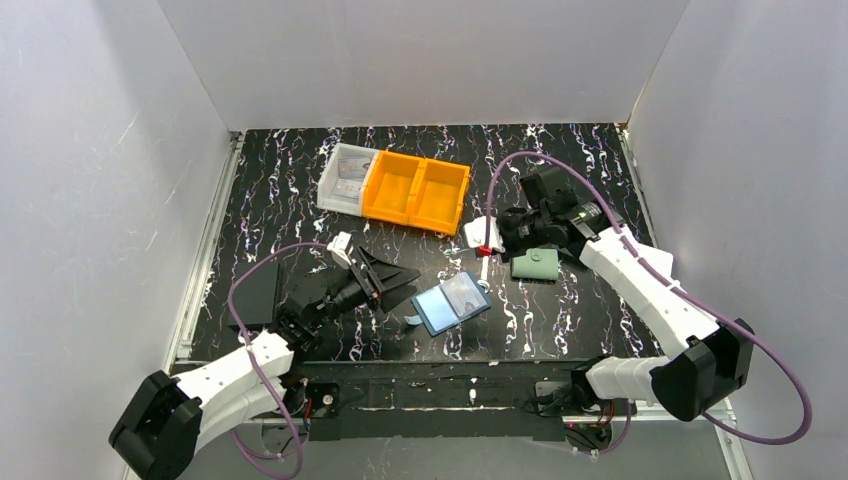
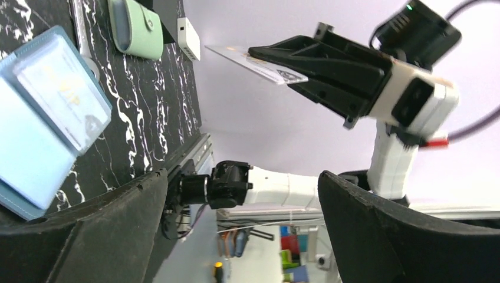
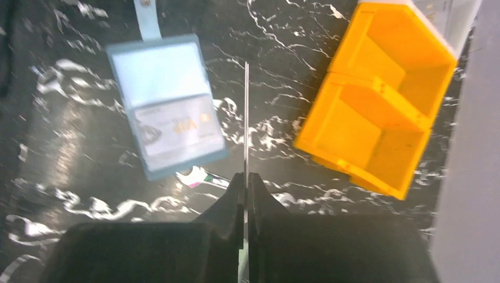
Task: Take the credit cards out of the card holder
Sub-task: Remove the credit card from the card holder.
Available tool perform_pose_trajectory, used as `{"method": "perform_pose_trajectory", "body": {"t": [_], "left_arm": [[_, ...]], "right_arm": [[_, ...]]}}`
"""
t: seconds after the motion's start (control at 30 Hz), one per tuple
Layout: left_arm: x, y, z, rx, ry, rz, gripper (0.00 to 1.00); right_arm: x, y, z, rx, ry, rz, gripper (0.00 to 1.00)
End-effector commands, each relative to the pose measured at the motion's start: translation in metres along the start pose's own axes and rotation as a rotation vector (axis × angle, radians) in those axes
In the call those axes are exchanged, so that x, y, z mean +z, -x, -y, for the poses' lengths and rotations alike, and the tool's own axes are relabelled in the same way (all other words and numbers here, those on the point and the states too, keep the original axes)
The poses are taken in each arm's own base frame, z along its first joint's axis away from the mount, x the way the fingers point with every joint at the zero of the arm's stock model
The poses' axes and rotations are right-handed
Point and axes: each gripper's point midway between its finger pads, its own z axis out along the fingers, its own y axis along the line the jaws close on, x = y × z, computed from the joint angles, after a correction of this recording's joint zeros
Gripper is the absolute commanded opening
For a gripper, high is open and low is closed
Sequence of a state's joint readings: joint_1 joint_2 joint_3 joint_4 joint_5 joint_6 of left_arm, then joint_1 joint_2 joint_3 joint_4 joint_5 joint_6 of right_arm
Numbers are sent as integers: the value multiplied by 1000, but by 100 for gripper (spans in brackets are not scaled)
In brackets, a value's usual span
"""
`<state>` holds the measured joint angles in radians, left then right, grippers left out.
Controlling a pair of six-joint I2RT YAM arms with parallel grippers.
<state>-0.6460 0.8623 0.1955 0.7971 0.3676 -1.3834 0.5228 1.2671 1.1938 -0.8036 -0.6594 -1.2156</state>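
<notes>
Top, left-wrist and right-wrist views. The card holder (image 1: 452,303) lay open and flat on the black marbled table (image 1: 270,200), its pale blue inside facing up. One credit card, the pocketed card (image 3: 174,127), remained behind a clear pocket in one half of the holder; the other half showed no card that could be made out.

The right gripper (image 3: 246,183) stood on the far side of the card holder, apart from it. Its fingers (image 3: 227,203) were pressed together on a second credit card, the held card (image 2: 259,65). The right wrist view showed this card edge-on as a thin pale line. The left wrist view showed its broad face with small dark print, lifted off the table and touching nothing but the fingers.

The left gripper (image 1: 402,285) sat just to the left of the card holder without touching it. Its two black fingers (image 2: 100,236) were spread wide with nothing between them.

A grey-green wallet (image 1: 535,264) lay snapped closed to the right of the card holder and slightly farther back. An orange bin (image 1: 415,192) with two compartments stood well beyond the card holder. A clear bin (image 1: 345,178) touched the orange bin's left side; its contents were too small to identify.
</notes>
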Motion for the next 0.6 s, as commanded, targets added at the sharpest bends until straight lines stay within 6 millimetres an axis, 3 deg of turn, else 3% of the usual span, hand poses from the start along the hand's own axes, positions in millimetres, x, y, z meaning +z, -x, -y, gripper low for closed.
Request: {"method": "perform_pose_trajectory", "body": {"t": [0.0,0.23,0.33,0.43,0.57], "left_arm": [[14,5,25,-138,-14,18,98],[58,-12,21,-370,146,-8,98],[76,-21,15,-460,196,-28,90],[85,-23,6,-495,231,-21,84],[89,-22,11,-500,221,-21,80]], "right_arm": [[-7,-5,9,-255,-3,-180,1],[-23,8,13,-467,-119,-294,1],[-30,25,12,-576,-229,-256,1],[-33,36,6,-624,-284,-238,1],[-32,42,1,-646,-309,-216,1]]}}
